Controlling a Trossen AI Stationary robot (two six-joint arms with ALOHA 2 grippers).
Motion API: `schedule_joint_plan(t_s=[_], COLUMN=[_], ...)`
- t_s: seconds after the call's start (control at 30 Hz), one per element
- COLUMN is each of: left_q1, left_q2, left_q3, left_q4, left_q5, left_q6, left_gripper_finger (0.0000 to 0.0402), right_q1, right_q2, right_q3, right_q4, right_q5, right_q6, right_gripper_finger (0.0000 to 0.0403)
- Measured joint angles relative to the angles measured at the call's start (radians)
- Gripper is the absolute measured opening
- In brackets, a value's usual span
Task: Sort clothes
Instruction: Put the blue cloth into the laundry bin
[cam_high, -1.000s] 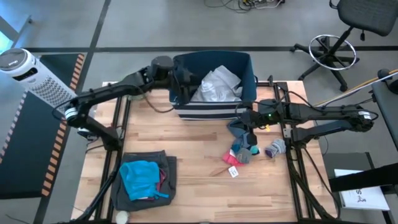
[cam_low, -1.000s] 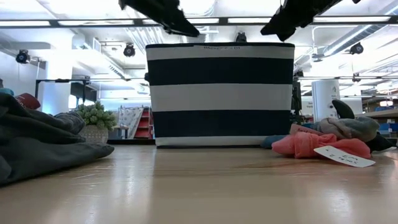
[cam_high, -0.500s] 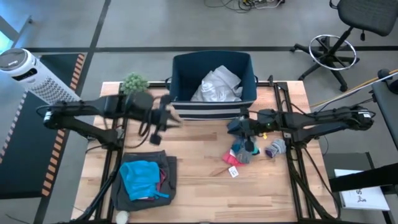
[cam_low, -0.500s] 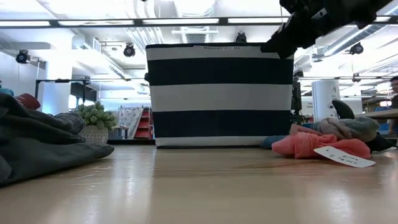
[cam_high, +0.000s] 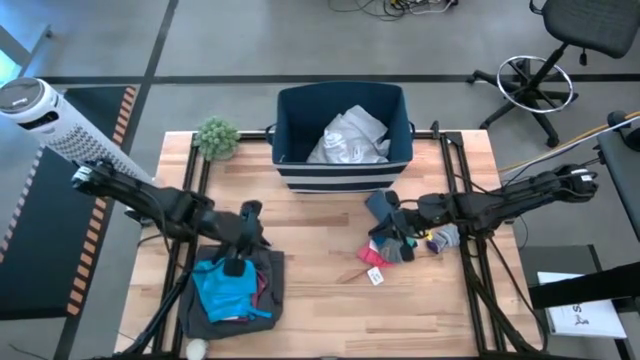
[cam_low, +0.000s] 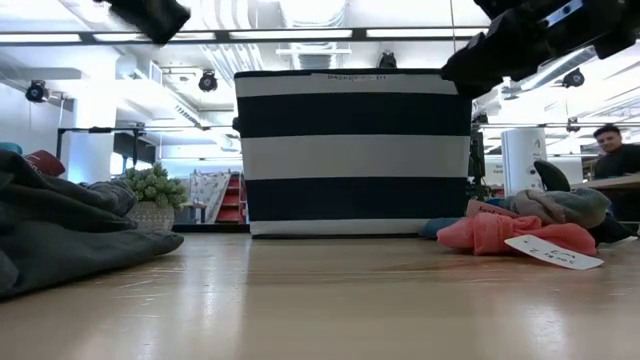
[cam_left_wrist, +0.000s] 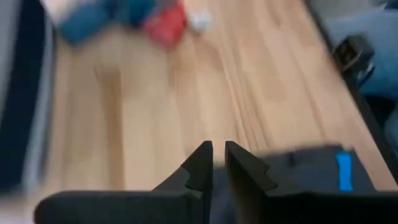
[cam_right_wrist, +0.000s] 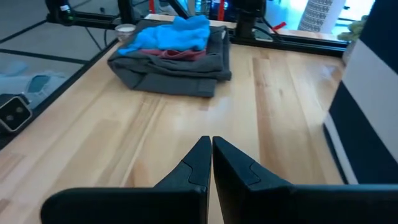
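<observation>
A dark grey garment lies at the table's near left, with a teal one and a maroon one stacked on it. A large white garment lies in the navy striped bin. Small socks, among them a coral one with a tag, lie right of centre. My left gripper hovers over the stack's far edge, shut and empty. My right gripper hovers by the socks, shut and empty.
A small potted plant stands at the table's far left, beside the bin. A white fan and an office chair stand off the table. A person shows far behind. Bare wood lies between the stack and the socks.
My left gripper has swung from the bin's left side toward the table's near edge and now hangs over the stacked clothes. My right gripper has shifted a little toward the near edge, over the socks. No garment has moved.
</observation>
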Motion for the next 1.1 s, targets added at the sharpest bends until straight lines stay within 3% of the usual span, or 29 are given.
schedule_joint_plan(t_s=[0.4,0.63,0.87,1.1], left_q1=[-0.077,-0.084,-0.087,-0.087], left_q2=[0.060,0.122,0.193,0.264], left_q3=[-0.054,-0.054,-0.065,-0.076], left_q4=[-0.203,-0.268,-0.270,-0.270], left_q5=[0.082,0.178,0.187,0.233], left_q6=[-0.315,-0.352,-0.350,-0.341], left_gripper_finger=[0.0163,0.0215,0.0221,0.0179], right_q1=[0.010,0.009,0.009,0.009], right_q2=[0.000,0.000,0.000,0.000], right_q3=[-0.001,-0.001,-0.008,-0.021], right_q4=[-0.008,-0.010,-0.023,-0.024], right_q5=[0.018,0.018,0.018,0.018], right_q6=[0.003,-0.001,-0.001,0.007], right_gripper_finger=[0.0000,0.0000,0.0000,0.0000])
